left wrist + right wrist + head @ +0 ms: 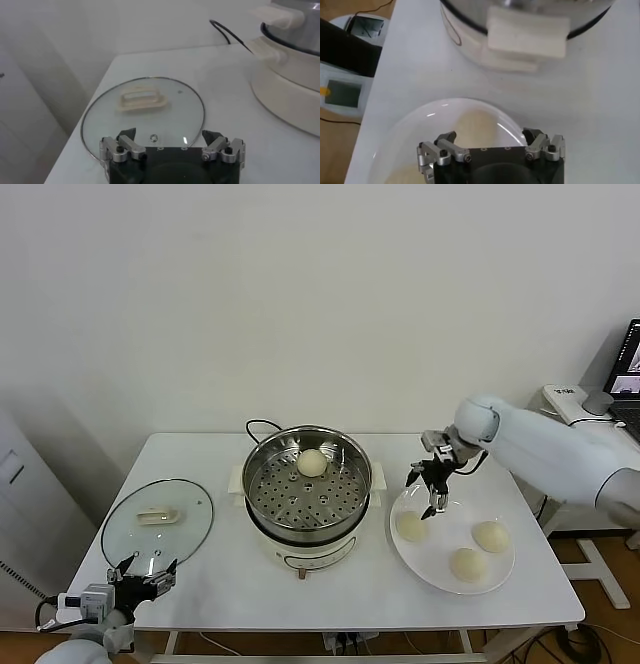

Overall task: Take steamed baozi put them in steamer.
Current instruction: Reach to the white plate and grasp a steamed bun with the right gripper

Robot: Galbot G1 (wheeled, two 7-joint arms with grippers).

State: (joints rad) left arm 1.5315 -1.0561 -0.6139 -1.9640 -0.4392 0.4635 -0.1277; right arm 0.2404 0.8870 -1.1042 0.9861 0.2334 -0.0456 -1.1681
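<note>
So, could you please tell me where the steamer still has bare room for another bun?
One baozi sits at the far side of the steamer; the near and middle perforated floor is bare. The plate is crowded: three buns, with the open right gripper above it.

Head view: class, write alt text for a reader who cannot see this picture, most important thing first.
The right gripper hangs open over a white plate holding three baozi, above the leftmost one. One baozi already sits in the steel steamer at the centre of a white table. A glass lid lies to the left, with the open left gripper parked at the near edge.
</note>
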